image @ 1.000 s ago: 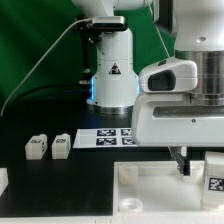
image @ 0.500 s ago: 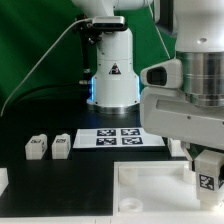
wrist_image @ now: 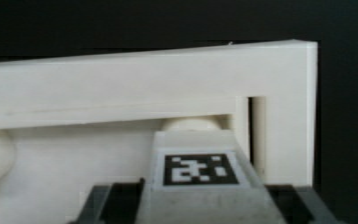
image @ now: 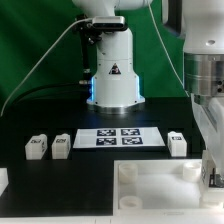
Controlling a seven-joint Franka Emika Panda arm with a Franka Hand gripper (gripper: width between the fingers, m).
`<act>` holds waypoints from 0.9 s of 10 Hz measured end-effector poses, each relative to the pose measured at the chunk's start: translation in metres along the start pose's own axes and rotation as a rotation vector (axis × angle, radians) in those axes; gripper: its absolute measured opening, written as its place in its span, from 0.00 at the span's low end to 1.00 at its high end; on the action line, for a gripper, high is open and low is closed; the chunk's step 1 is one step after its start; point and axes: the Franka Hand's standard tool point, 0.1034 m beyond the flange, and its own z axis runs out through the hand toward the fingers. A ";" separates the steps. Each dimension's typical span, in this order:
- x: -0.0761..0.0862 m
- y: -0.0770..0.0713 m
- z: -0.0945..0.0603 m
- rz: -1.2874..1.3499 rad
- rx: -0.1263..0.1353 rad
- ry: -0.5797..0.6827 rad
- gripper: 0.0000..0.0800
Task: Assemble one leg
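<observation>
1. The gripper [wrist_image: 197,204] pinches the leg [wrist_image: 197,165] between its two dark fingers [wrist_image: 119,200]; the leg's tag faces the wrist camera.
2. The leg sits over the white panel [wrist_image: 140,95], just inside a corner of its raised rim; I cannot tell whether it touches the panel.
3. In the exterior view the arm [image: 205,90] hangs at the right edge.
4. On the black table [image: 50,178] lies the marker board [image: 118,137]; a loose leg [image: 177,143] stands just beside it on the exterior view's right; a second loose leg [image: 62,145] and a third loose leg [image: 37,148] stand on its left.

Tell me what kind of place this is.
Probably a robotics lab bench: a robot arm base on a black table, a green backdrop behind it, and the marker board lying flat.
</observation>
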 end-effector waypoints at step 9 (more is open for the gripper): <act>0.003 -0.004 -0.003 -0.880 0.032 0.021 0.81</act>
